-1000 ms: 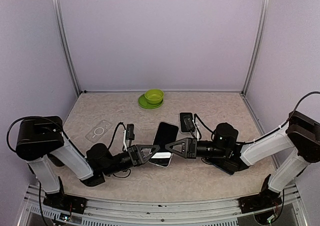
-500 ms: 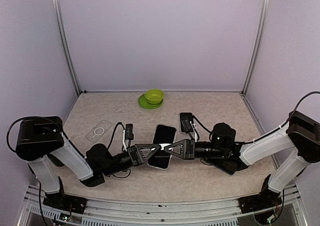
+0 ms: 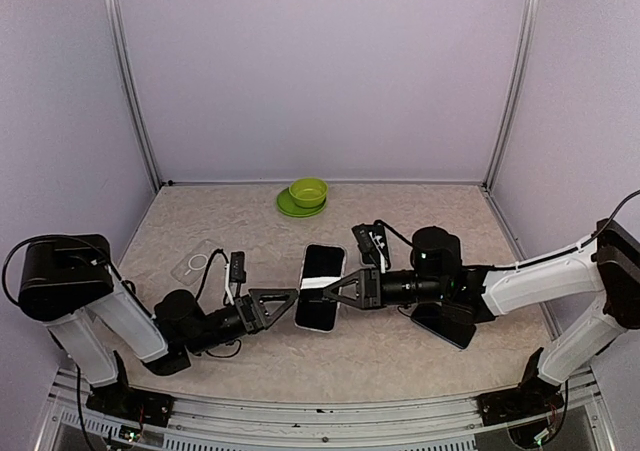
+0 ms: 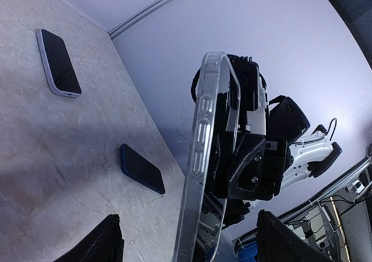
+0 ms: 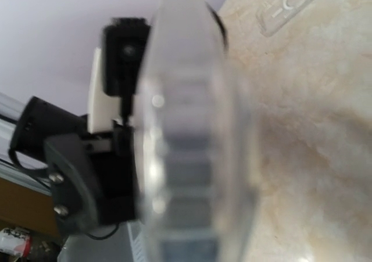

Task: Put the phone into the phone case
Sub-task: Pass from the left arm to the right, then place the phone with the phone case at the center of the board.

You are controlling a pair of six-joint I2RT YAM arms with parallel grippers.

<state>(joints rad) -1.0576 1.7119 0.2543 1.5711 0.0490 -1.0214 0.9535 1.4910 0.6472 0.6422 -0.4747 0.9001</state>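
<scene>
At the left of the overhead view, a spare clear phone case [image 3: 198,262] lies flat on the surface [image 3: 240,221], well apart from the phone. To its right, your left pincer [image 3: 288,301] stands open, its fingers [image 4: 108,241] spread wide and clear of the phone [image 3: 320,289]. At centre frame, the phone hangs above the surface, clamped at its right edge by your right pincer [image 3: 333,284], which is closed on it. A dark spare handset [image 3: 441,327] lies at lower right.
</scene>
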